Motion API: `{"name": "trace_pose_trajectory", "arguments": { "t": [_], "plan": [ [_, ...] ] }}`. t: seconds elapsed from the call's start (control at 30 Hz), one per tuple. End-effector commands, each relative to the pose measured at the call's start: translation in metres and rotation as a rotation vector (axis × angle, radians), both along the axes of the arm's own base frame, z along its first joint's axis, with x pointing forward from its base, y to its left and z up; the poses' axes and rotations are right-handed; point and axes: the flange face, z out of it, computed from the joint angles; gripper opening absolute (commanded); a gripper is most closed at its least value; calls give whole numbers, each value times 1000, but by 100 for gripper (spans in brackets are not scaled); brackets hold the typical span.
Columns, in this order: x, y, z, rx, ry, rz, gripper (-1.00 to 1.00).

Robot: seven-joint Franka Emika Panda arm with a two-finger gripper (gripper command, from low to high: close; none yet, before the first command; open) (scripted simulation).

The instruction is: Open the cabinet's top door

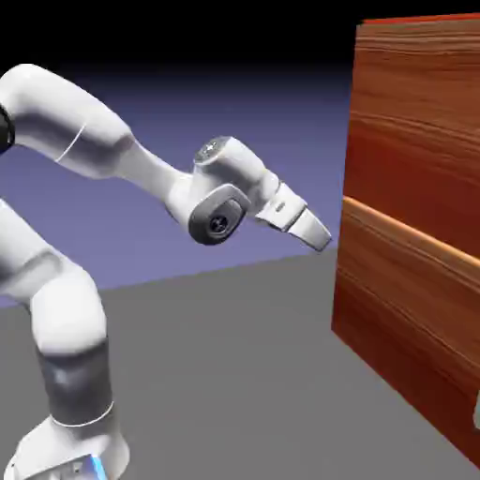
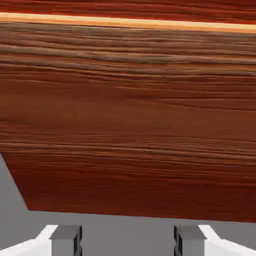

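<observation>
White Franka arm (image 1: 66, 309) rising from the exterior view's lower left, bent at the elbow, forearm sloping down toward the right. Gripper (image 1: 319, 234) at the end of the wrist, pointing right and slightly downward, hanging in the air above the grey table (image 1: 216, 375). Close to the cabinet (image 1: 412, 234) but apart from it, a narrow gap showing between fingertips and wood. Cabinet filling the right side of the exterior view: tall, boxy, glossy reddish-brown grain, cut off by the right edge. Pale horizontal seam across its front, dividing an upper panel from the lower front panel (image 1: 403, 319). Upper panel taken as the top door (image 1: 417, 122), lying flush with the cabinet face, shut; handle not visible in either view. In the hand view, two grey fingertips (image 2: 66, 241) at the bottom edge, standing well apart, nothing between them but grey table surface. Jaws open, holding nothing. Beyond them, wood grain of the lower front panel across nearly the whole hand view, its bottom edge meeting the table just above the fingertips. Light seam near the top of the hand view, a thin strip of darker wood above it. Small wedge of grey table at the hand view's left. Plain blue-violet backdrop (image 1: 234, 103) behind the arm, fading to black at the top.
</observation>
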Motion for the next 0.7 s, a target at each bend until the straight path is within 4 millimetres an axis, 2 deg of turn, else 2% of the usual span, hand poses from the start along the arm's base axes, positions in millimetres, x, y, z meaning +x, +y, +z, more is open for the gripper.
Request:
{"name": "trace_pose_trajectory", "arguments": {
  "t": [0.0,0.17,0.37,0.53,0.67],
  "plan": [
    [2,-1,15,2,-37,11,0],
    [7,-14,87,17,-215,55,0],
    [5,-49,159,41,-406,82,0],
    [4,-92,200,63,-540,83,0],
    [6,-132,219,80,-627,73,0]
  ]
}}
